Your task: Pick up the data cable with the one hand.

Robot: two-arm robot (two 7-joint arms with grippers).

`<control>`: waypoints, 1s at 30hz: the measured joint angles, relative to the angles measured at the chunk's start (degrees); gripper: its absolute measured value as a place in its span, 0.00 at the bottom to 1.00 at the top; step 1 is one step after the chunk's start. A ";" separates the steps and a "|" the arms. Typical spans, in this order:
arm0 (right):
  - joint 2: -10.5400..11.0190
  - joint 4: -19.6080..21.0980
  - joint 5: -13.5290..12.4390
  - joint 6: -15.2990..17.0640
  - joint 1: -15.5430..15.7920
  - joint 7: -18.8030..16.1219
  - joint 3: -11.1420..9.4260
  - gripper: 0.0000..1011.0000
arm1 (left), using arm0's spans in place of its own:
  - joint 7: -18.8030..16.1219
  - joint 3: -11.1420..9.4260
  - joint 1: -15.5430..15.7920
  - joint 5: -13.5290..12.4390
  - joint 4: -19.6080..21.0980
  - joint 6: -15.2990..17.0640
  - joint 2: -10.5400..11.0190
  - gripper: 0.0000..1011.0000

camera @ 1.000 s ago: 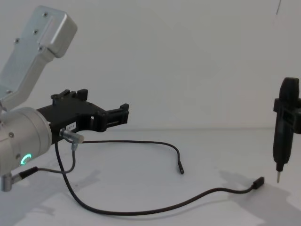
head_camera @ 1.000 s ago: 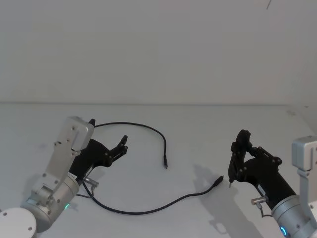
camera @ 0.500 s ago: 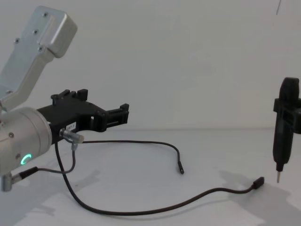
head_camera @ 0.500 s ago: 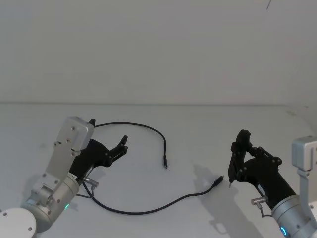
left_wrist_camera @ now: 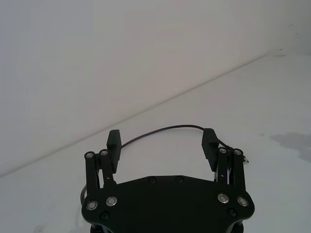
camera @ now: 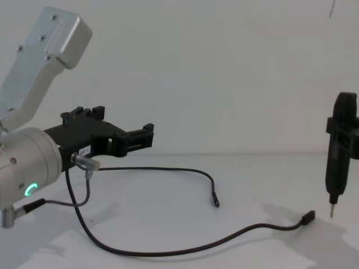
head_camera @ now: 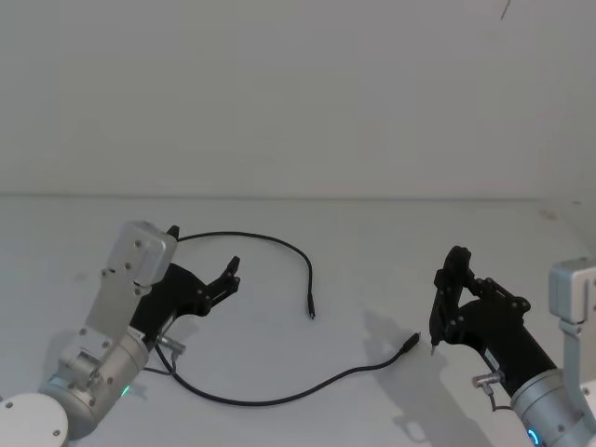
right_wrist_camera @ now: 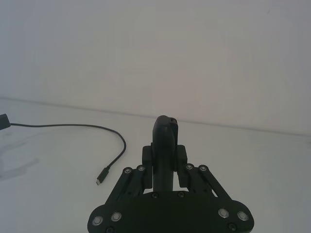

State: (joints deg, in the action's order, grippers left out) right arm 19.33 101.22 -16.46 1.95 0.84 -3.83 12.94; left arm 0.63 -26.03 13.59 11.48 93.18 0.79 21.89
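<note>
Hardly anything has been shifted since the earlier pictures: the left arm is seen a shade lower in the head view, and the cable lies as it did. Toward the tabletop's left edge, the left pincer (head_camera: 229,272) is held above the surface with its fingers (left_wrist_camera: 113,143) spread wide and nothing between them; the cable's left bend passes beneath it. The data cable (head_camera: 244,234) is laid in a loose open loop from there toward the tabletop's middle. It is thin, black and matt, with one small plug (head_camera: 311,315) at mid-tabletop and the other plug (head_camera: 410,343) just beside the tip of the pointed tool (camera: 339,147). It is judged light, limp and not fragile, and it can be expected to sag and trail when lifted. A hold on the cord itself is therefore advised, at the bend below the left pincer, with the fingers closed fully because the cord is so thin. Toward the right edge, the right pincer (right_wrist_camera: 165,156) is clamped on that tool.
</note>
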 joint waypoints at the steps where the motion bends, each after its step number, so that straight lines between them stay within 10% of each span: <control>1: 0.00 0.00 0.00 0.00 0.00 0.00 0.00 0.28 | 0.00 0.00 0.00 0.00 0.00 0.00 0.00 0.99; 13: 0.00 0.00 0.00 0.00 0.00 0.00 0.00 0.28 | 2.97 -0.39 0.64 0.56 0.50 1.51 0.97 0.99; 30: 0.00 0.00 0.00 0.00 0.00 0.00 0.00 0.28 | 16.77 -1.73 3.63 5.23 3.86 11.47 6.46 0.99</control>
State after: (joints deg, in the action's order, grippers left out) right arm 19.33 101.23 -16.47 1.95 0.84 -3.83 12.94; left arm 17.40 -27.76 17.22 16.72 97.04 12.26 28.35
